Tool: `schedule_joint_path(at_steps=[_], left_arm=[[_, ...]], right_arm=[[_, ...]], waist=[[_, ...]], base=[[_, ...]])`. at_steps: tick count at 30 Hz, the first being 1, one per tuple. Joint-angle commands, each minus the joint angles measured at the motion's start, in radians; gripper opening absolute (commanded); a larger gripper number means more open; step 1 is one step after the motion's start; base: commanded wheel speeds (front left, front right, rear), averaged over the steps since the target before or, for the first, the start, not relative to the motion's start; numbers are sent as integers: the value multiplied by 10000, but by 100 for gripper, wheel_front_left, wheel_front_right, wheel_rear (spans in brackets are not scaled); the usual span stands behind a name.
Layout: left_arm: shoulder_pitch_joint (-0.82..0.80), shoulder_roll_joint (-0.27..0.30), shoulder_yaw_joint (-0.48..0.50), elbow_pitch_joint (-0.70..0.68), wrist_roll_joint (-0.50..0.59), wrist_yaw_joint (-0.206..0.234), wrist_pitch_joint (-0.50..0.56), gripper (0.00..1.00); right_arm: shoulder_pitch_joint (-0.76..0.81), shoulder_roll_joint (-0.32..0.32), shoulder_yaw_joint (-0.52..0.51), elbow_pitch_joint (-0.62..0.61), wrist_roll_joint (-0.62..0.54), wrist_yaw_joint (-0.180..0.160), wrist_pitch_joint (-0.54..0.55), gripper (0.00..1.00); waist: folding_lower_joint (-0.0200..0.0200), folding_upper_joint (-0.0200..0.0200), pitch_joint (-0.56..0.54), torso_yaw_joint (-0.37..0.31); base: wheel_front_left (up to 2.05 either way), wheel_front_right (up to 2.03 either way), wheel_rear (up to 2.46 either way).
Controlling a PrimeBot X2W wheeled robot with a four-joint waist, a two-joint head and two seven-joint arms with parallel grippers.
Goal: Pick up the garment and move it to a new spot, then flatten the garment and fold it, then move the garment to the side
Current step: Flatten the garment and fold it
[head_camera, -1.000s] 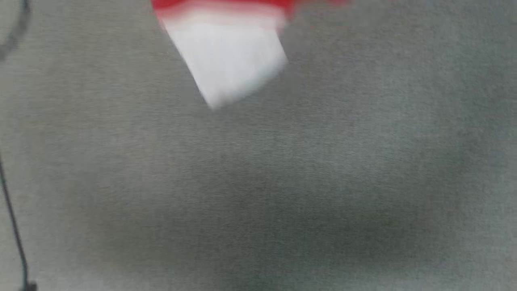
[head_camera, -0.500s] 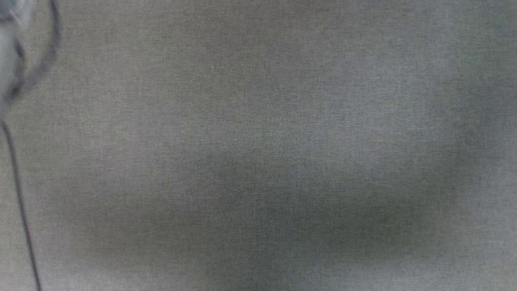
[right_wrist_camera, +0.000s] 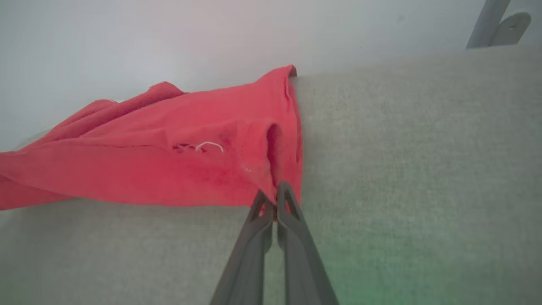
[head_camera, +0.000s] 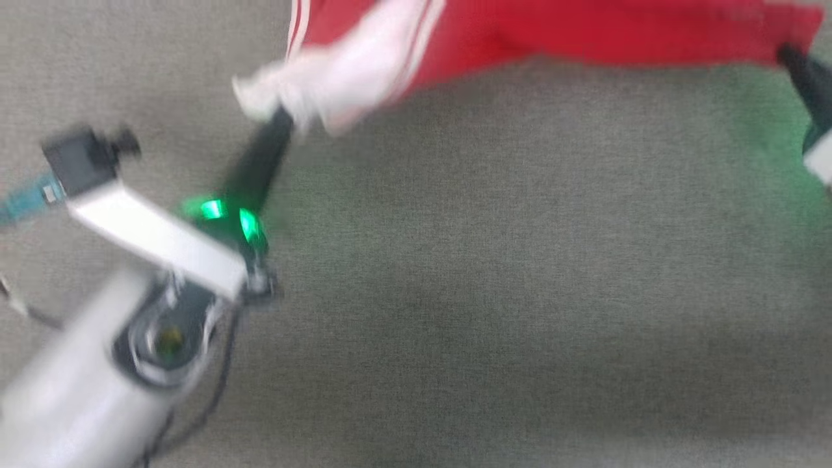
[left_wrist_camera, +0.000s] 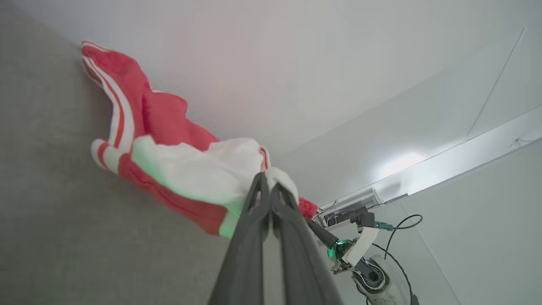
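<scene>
Garment (head_camera: 585, 32): strung between my two grippers, over the far part of the grey counter (head_camera: 487, 260).
Left gripper (left_wrist_camera: 269, 186): pinching the white sleeve.
Right gripper (right_wrist_camera: 275, 199): pinching a red corner.
Risk: I think pulling tauter could slip either thin pinch.

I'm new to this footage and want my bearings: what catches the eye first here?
The red jersey stands out, stretched across the top of the head view over the grey fabric surface. The left gripper is shut on its white sleeve at upper left, and the right gripper is shut on its red edge at far right.
</scene>
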Motion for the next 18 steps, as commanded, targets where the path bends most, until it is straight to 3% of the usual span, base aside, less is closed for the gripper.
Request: schedule_joint_path(at_steps=[1,7,11,14,18], left_arm=[[691,120,-52,-405,178,10,-69,0],[2778,554,-359,-1519,640,10,-346,0],[3975,911,-237,-2345,819,10,-501,0],[4912,1201,47,-2958,955,10,-559,0],[5838,1460,365,-3519,1246,10,-606,0]], right_arm=[[726,-220,-230,-509,243,-15,75,0],[3870,-947,-1345,-2615,879,-15,491,0],[6054,-1070,-2428,-3894,1104,-15,743,0],[7548,-960,-3257,-4941,936,-15,956,0],[9114,-327,-4399,-6206,622,-15,1263,0]], waist=[[0,0,-282,17],[0,0,-885,233],[0,0,-1149,311],[0,0,-1285,320],[0,0,-1442,351]], base=[[0,0,0],[0,0,0],[0,0,0],[0,0,0],[0,0,0]])
